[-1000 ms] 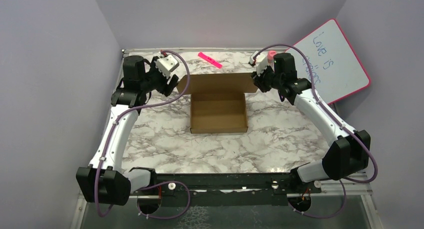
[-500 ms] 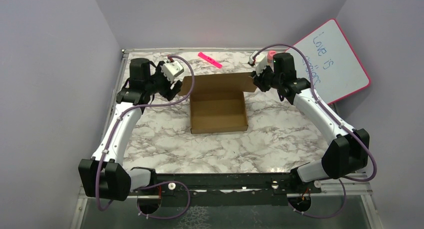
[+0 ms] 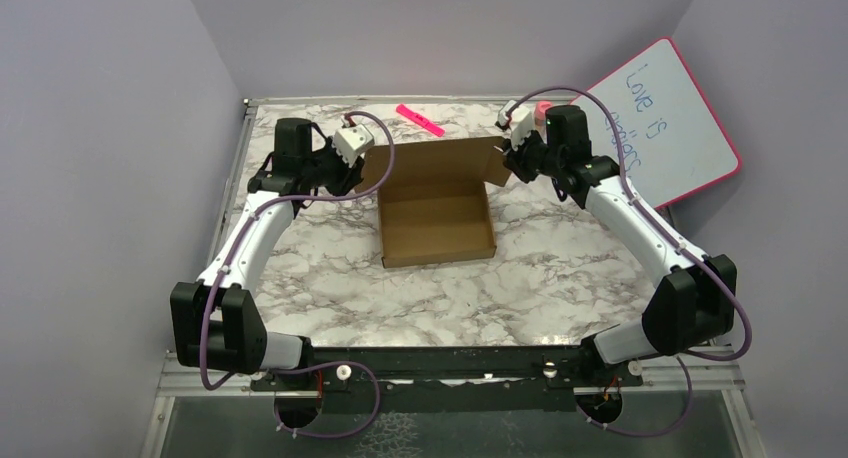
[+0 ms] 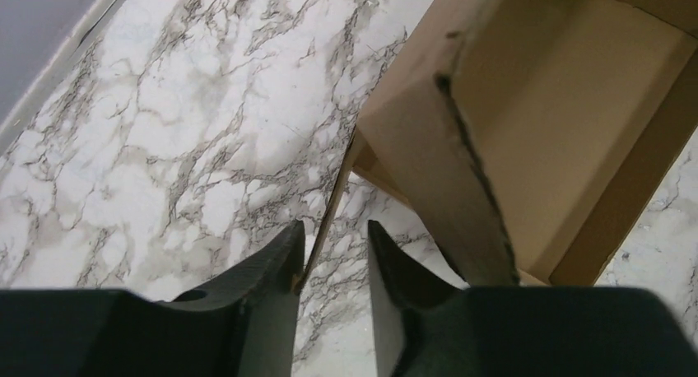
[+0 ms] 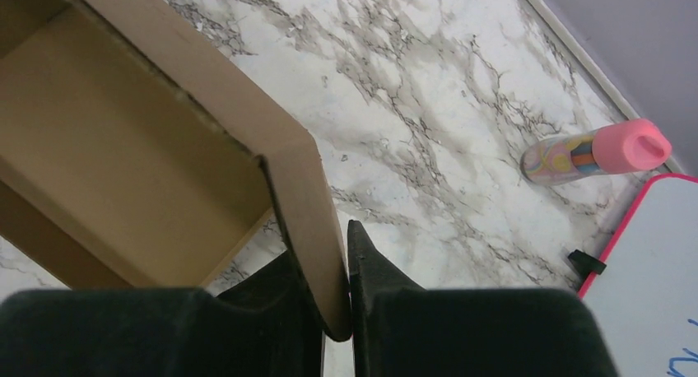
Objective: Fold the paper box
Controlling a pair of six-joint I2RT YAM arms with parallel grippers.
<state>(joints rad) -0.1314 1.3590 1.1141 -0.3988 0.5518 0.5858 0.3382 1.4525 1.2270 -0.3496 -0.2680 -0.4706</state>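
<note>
The paper box is a brown cardboard tray in the middle of the marble table. Its lid panel stands tilted up at the back. My left gripper is at the lid's left end. In the left wrist view the gripper is open, and the thin edge of a side flap runs between the fingers against the left one. My right gripper is at the lid's right end. In the right wrist view the gripper is shut on the lid's side flap.
A pink marker lies at the back of the table. A pink-capped tube lies behind my right gripper. A pink-framed whiteboard leans at the back right. Grey walls enclose the left, the back and the right.
My left arm has come down at the lid's left end. The lid has stayed tilted up. My right gripper has closed on the flap.
</note>
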